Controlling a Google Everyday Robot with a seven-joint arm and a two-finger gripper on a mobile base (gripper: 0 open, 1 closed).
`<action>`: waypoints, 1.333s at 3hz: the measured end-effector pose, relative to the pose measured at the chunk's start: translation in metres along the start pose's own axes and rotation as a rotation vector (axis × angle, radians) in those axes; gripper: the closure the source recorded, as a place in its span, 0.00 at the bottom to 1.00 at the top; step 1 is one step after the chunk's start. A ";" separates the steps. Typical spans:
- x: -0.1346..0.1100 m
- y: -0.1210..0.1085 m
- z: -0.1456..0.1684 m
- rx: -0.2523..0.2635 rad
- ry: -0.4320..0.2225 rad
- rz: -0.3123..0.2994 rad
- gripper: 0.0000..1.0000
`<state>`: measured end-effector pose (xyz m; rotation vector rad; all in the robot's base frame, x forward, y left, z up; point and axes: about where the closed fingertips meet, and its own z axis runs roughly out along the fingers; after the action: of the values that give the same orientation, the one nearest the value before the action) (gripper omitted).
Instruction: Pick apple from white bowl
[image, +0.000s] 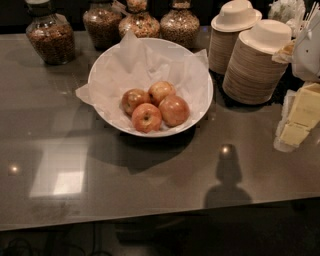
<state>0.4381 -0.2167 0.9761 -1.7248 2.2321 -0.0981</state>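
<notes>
The white bowl (197, 70) sits at the back middle of the grey counter, lined with crinkled white paper. Several apples lie together in its front half. The largest, reddish-orange apple (174, 110) is at the right of the cluster. A smaller apple with a dark stem pit (146, 117) touches it on the left front. A darker brownish-red apple (132, 100) lies at the left and another apple (161, 91) behind. My open gripper is in view at the right edge.
Several glass jars of grains (50, 35) stand along the back edge. Two stacks of beige disposable bowls with white lids (252, 65) stand right of the bowl. My gripper's yellow fingers are at the right edge. The counter's front edge (150, 220) runs across the bottom.
</notes>
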 end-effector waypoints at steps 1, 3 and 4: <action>0.000 0.000 0.000 0.000 0.000 0.000 0.00; -0.058 -0.019 -0.008 0.082 -0.215 -0.073 0.00; -0.059 -0.019 -0.008 0.083 -0.215 -0.073 0.00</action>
<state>0.4662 -0.1670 1.0003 -1.6866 1.9850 -0.0194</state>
